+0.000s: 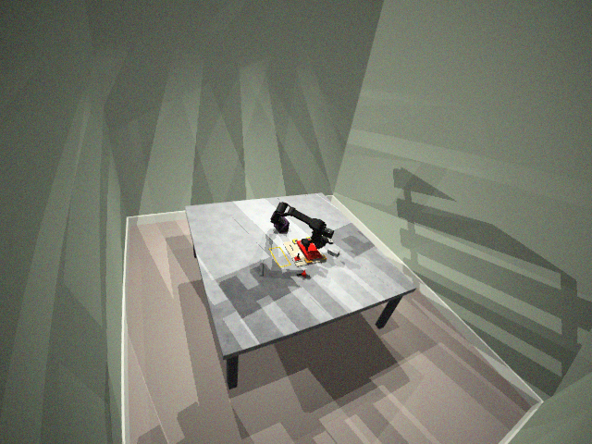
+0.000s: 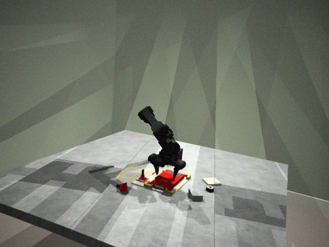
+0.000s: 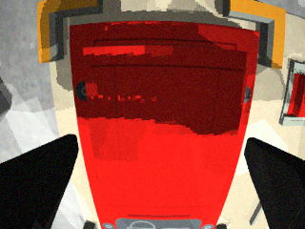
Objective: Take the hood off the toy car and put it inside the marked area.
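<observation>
The red hood [image 1: 312,251] [image 2: 168,177] [image 3: 157,172] sits on the toy car, on the cream board with orange and yellow corner brackets. The hood is flat and wide, with a grey panel at its lower end in the wrist view. My gripper [image 2: 165,176] [image 3: 163,145] is open and empty. Its two black fingers stand wide, one on each side of the hood; whether they touch it or how high they are is hard to tell. The marked area, a yellow outline [image 1: 274,258] [image 2: 124,170], lies on the table beside the board and holds nothing.
A small red part with a black lever [image 2: 142,177] stands on the board. A red piece [image 2: 123,187] [image 1: 303,274] lies near it on the table. A grey block [image 2: 196,196], a black ring [image 2: 209,189], a cream plate [image 2: 212,181] and a dark rod [image 2: 101,169] lie around.
</observation>
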Robot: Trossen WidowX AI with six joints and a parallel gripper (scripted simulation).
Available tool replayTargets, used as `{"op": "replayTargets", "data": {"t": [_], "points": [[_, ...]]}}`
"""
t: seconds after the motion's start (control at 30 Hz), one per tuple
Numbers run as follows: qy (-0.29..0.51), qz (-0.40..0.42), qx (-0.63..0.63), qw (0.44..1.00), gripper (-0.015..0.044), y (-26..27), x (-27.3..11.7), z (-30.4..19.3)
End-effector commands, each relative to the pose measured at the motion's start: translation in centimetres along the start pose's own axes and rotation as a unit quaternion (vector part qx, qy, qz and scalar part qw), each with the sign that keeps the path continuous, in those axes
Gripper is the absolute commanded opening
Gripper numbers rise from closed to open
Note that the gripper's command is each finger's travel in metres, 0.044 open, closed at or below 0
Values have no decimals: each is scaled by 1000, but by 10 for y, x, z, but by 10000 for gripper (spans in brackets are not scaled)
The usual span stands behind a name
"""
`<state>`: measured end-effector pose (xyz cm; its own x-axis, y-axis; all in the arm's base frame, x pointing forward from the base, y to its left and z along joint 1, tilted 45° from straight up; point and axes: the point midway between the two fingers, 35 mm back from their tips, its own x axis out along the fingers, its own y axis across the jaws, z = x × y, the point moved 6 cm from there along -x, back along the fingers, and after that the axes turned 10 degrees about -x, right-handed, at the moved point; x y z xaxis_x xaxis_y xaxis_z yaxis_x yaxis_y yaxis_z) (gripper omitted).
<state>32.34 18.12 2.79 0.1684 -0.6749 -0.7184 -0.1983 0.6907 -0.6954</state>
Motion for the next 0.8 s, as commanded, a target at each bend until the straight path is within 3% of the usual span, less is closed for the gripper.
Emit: {"op": "replayTargets", "data": {"t": [0.0,0.63,0.77], "points": [[0,-2,-2,1000,440,0,3,0],[0,-2,-2,1000,440,0,12,0],[0,0,0,1000,335,0,10,0]]}}
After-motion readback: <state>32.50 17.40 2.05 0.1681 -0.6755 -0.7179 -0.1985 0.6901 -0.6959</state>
